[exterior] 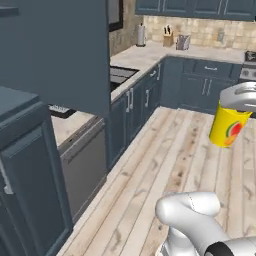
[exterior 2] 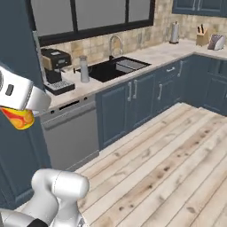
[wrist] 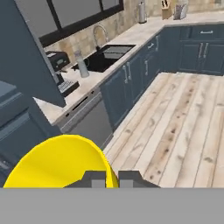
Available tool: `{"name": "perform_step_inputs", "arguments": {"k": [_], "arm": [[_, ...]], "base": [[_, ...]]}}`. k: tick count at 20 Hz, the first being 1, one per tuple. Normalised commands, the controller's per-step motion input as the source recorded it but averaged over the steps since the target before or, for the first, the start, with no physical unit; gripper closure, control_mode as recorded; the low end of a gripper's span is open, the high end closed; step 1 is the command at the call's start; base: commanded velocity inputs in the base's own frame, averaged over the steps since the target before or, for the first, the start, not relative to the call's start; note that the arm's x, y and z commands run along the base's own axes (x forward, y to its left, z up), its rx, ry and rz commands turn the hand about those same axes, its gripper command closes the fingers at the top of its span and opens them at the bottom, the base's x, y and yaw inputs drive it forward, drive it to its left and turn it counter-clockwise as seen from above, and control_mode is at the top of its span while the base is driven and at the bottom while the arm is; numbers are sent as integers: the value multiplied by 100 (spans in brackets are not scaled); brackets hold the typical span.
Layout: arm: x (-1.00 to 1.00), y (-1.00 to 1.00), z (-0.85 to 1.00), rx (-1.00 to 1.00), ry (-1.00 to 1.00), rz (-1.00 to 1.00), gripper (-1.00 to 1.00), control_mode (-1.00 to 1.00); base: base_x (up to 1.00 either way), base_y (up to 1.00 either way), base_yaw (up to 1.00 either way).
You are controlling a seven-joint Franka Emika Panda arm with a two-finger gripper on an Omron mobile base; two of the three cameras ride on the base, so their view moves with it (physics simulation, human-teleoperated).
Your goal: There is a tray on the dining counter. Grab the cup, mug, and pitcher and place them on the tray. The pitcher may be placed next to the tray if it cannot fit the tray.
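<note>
A coffee machine [exterior 2: 55, 66] stood near the black sink [exterior 2: 116, 68]; a knife block [exterior 2: 202, 37] sat farther along.

Glossy white rounded arm [exterior: 192, 215], dark joints

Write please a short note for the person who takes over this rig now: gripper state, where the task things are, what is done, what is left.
Gripper: shut on the small yellow handleless cup, held in the air above the pale wooden floor.
A tall slim grey pitcher stands on the kitchen counter beside the black sink.
Done: cup picked up.
Left: carry the cup to the tray and set it down, then fetch the mug and the pitcher.
</note>
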Motion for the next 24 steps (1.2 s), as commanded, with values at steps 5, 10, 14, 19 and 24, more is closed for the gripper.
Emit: {"name": "perform_step_inputs", "arguments": {"k": [5,10,14,19,24], "arm": [[0,0,0,0,0,0,100,100],[0,0,0,0,0,0,100,100],[0,0,0,0,0,0,100,100],[0,0,0,0,0,0,100,100],[0,0,0,0,0,0,100,100]], "base": [[0,0,-85],[0,0,-83],[0,0,-73],[1,0,-69],[1,0,-67]]}}
